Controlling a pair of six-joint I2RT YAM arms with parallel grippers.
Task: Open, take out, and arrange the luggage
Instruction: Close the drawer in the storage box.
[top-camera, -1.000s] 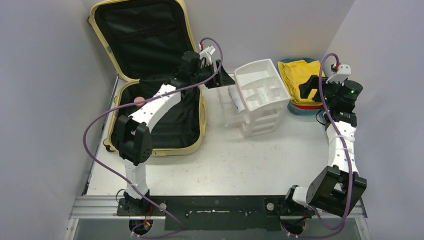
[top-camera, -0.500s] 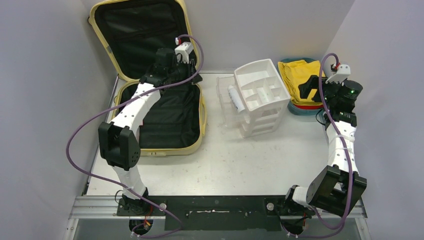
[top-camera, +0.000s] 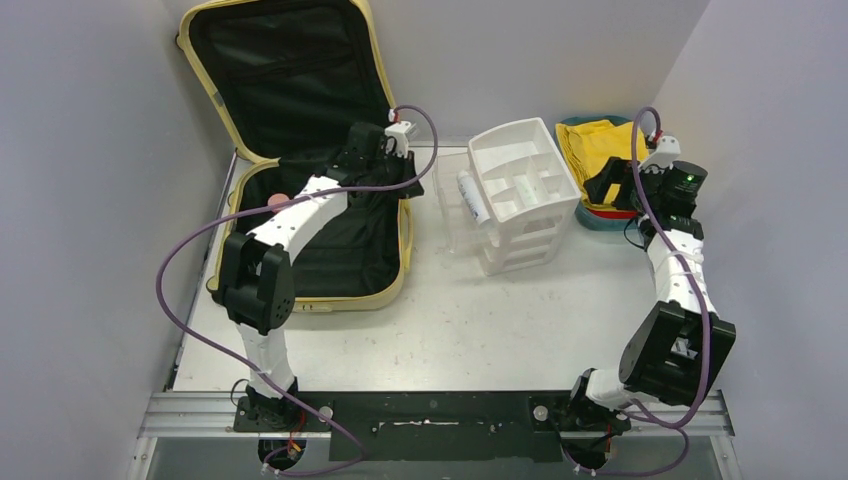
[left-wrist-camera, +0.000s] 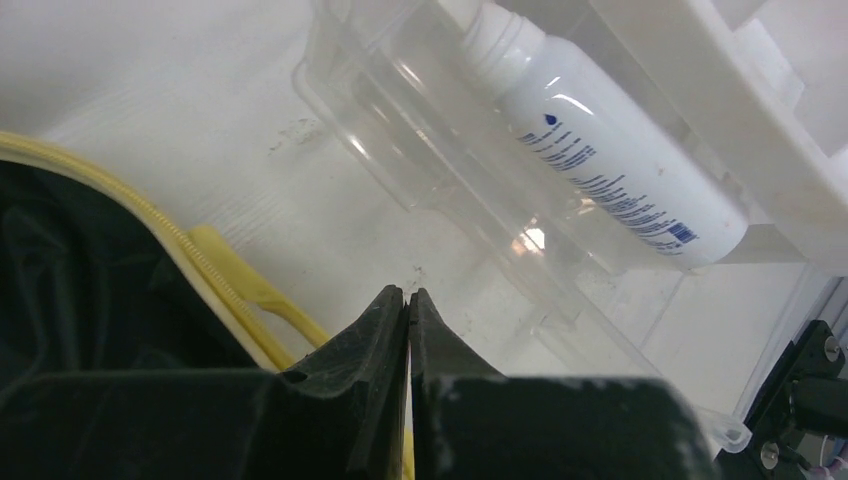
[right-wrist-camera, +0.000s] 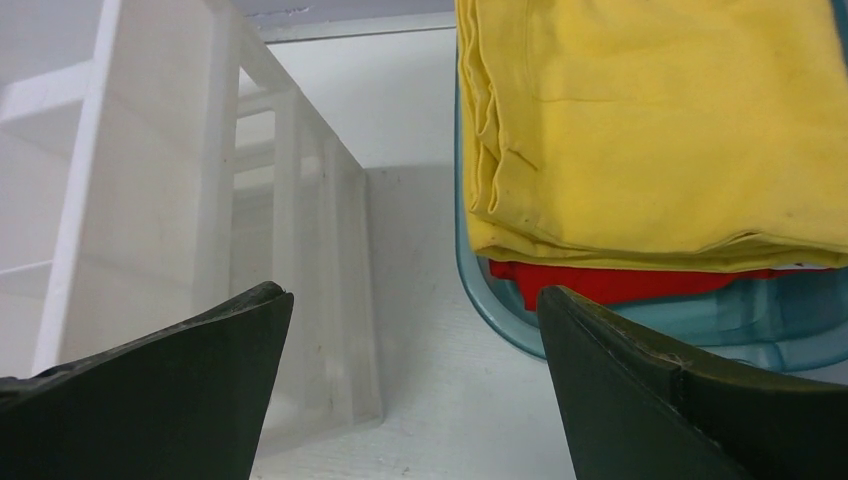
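Observation:
The luggage (top-camera: 350, 250), pale yellow with black lining, lies open at the back left, its lid (top-camera: 280, 80) leaning on the wall. A small pink object (top-camera: 278, 202) rests inside by the left arm. My left gripper (top-camera: 408, 186) hovers at the luggage's right rim, shut with nothing between its fingers. In the left wrist view the shut left gripper (left-wrist-camera: 408, 292) points at bare table between the yellow zipper edge (left-wrist-camera: 230, 275) and a clear drawer (left-wrist-camera: 440, 170). My right gripper (right-wrist-camera: 415, 300) stands open and empty over the table beside the teal tray (right-wrist-camera: 500, 310).
A white drawer organizer (top-camera: 520, 180) stands mid-back. Its clear drawer (top-camera: 452, 205) is pulled out leftward and holds a white bottle (left-wrist-camera: 610, 150). The teal tray (top-camera: 612, 218) at the back right holds folded yellow cloth (right-wrist-camera: 660, 120) over red cloth (right-wrist-camera: 620, 282). Walls close in on both sides.
My left gripper drew back from the organizer's drawer, swung over the luggage, came to its right rim, and closed from open to shut. The right arm shifted slightly toward the tray.

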